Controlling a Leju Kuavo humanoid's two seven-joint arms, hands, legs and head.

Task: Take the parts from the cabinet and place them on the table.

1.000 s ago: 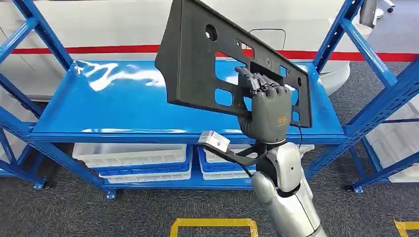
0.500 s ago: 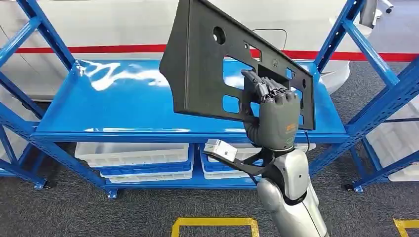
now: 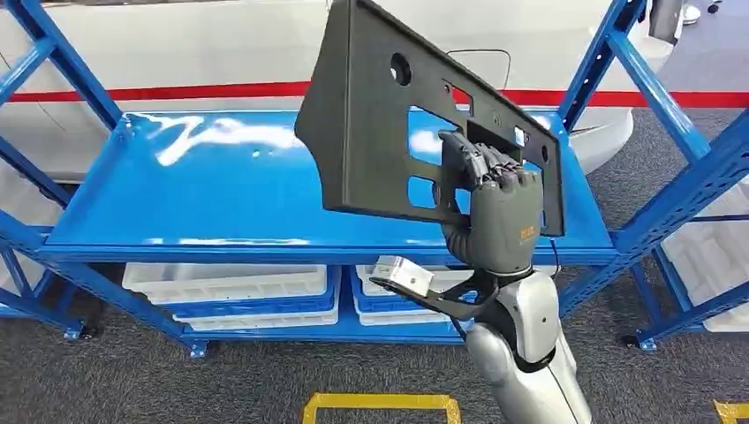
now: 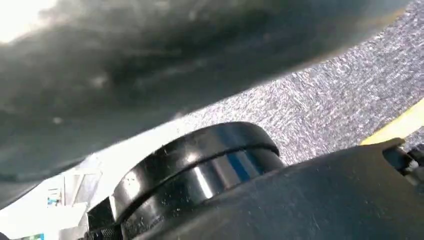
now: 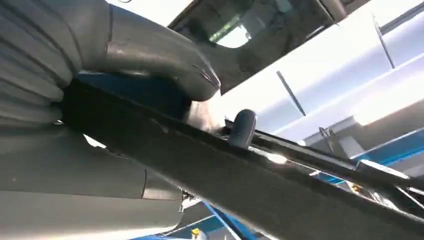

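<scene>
While my right hand (image 3: 502, 221) grips the dark perforated panel (image 3: 380, 132) through a cutout, it tilts at upper centre, above the blue shelf (image 3: 221, 194). I cannot tell my left hand's finger state.

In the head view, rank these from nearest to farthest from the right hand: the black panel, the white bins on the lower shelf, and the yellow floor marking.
1. Black panel: gripped by the right hand, above the blue shelf.
2. White bins: on the lower shelf, below and to the left.
3. Yellow floor marking: on the carpet, at the picture's bottom edge.
</scene>
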